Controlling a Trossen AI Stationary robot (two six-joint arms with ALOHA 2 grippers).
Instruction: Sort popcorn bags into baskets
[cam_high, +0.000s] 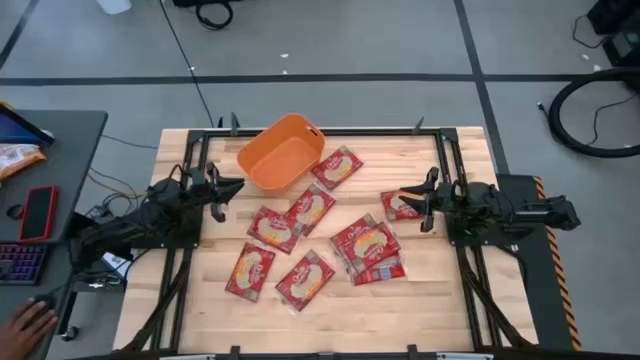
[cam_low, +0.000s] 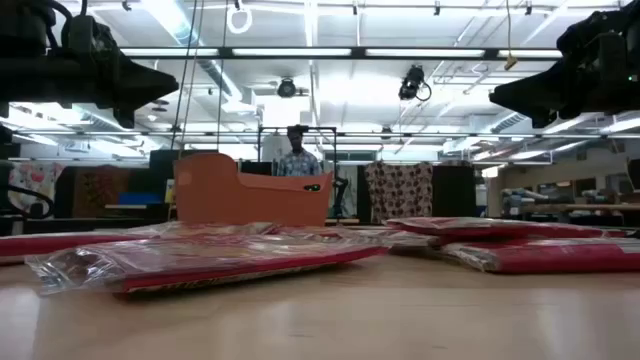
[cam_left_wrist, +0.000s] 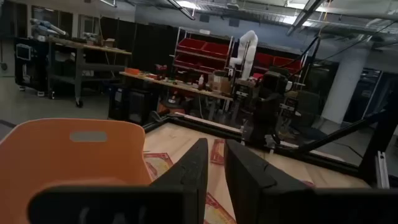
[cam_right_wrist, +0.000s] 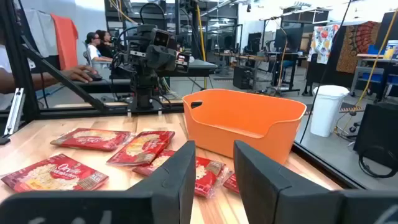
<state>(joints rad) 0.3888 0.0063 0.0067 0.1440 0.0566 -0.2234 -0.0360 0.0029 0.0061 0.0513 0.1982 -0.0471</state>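
Note:
The orange basket (cam_high: 283, 153) stands at the table's far middle, also seen as the basket (cam_right_wrist: 249, 121) and the basket (cam_left_wrist: 74, 155). Several red popcorn bags lie flat on the wood: one bag (cam_high: 337, 167) beside the basket, a pair (cam_high: 290, 218) in the middle, two bags (cam_high: 278, 276) near the front, a stack (cam_high: 366, 250), and one bag (cam_high: 400, 206) on the right. My left gripper (cam_high: 228, 190) hovers open left of the basket. My right gripper (cam_high: 415, 197) hovers open over the right-hand bag's edge. In the low view both grippers hang well above the table.
A side desk (cam_high: 70, 130) left of the table carries a red phone (cam_high: 38, 212) and a keyboard; a person's hand (cam_high: 30, 322) rests by its near edge. A person (cam_low: 295, 155) stands beyond the far edge. Bare wood (cam_high: 420, 300) lies at the near right.

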